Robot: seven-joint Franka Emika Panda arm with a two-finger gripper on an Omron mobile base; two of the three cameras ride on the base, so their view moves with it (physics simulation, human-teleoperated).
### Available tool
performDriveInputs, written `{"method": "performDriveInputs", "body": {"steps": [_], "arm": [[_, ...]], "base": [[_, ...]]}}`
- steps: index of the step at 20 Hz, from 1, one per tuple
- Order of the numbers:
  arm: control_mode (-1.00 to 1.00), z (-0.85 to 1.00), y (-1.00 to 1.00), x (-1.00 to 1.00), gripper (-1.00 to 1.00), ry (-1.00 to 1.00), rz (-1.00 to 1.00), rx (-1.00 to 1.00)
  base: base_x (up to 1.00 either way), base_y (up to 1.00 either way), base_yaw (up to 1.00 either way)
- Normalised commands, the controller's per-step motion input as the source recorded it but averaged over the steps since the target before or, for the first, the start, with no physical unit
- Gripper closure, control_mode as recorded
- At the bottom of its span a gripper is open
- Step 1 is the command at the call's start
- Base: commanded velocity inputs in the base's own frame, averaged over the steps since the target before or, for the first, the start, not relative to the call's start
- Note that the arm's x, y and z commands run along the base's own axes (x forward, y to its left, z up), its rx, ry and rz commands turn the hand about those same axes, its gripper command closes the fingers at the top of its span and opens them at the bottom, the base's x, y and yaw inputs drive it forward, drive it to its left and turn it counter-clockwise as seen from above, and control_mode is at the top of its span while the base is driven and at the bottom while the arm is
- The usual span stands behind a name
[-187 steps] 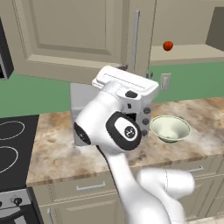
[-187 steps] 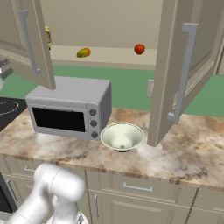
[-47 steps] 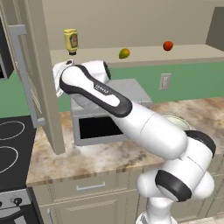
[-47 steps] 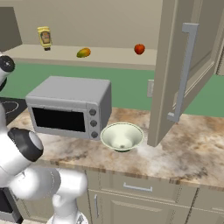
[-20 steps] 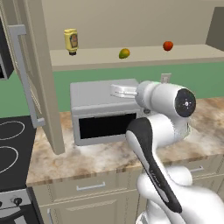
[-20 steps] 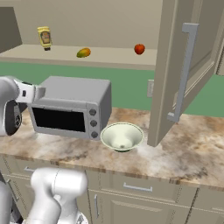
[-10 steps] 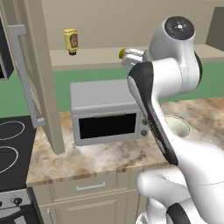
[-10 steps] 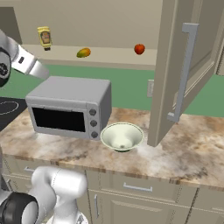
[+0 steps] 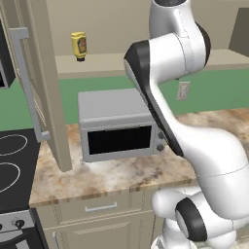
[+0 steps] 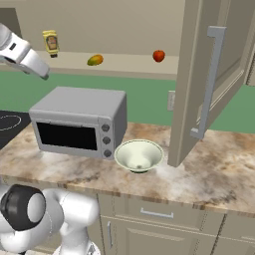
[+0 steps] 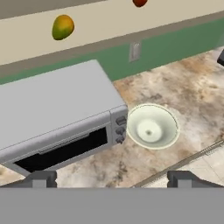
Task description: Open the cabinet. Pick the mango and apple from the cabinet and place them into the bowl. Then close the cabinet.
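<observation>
The cabinet (image 10: 198, 64) stands open, with its left door (image 9: 43, 78) and right door swung out. On its shelf lie the yellow-green mango (image 10: 95, 60) (image 11: 62, 26) and, further right, the red apple (image 10: 158, 55) (image 11: 139, 2). The pale bowl (image 10: 139, 155) (image 11: 152, 126) sits on the counter right of the microwave, with nothing in it. My gripper (image 11: 112, 178) is open and holds nothing; it hangs high and back from the shelf, looking down over microwave and bowl. In the left base view my raised arm hides both fruits and the bowl.
A grey microwave (image 10: 79, 122) (image 9: 116, 121) stands on the marble counter (image 10: 209, 174) below the shelf. A yellow squeeze bottle (image 10: 50, 42) (image 9: 79, 45) stands on the shelf left of the mango. A black stovetop (image 9: 12, 165) lies at the far left.
My arm has swung upward, from low in front of the microwave to tall in front of the shelf. The gripper stayed open. Fruits, bowl and right door have not moved; the left door has swung further open.
</observation>
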Motion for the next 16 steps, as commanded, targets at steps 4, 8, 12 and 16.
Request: {"method": "performDriveInputs", "body": {"steps": [4, 8, 12, 16], "arm": [[-1.0, -0.17, 0.0, 0.12, -1.0, -0.08, 0.04, -0.11], [-1.0, -0.19, -0.01, 0.27, -1.0, -0.16, 0.04, -0.11], [-1.0, -0.02, -0.09, 0.39, -1.0, -0.2, 0.02, -0.05], [-1.0, -0.04, -0.12, 0.47, -1.0, -0.17, 0.01, -0.02]], "base": [[0.0, 0.0, 0.0], [0.0, 0.0, 0.0], [0.0, 0.0, 0.0], [0.0, 0.0, 0.0]]}}
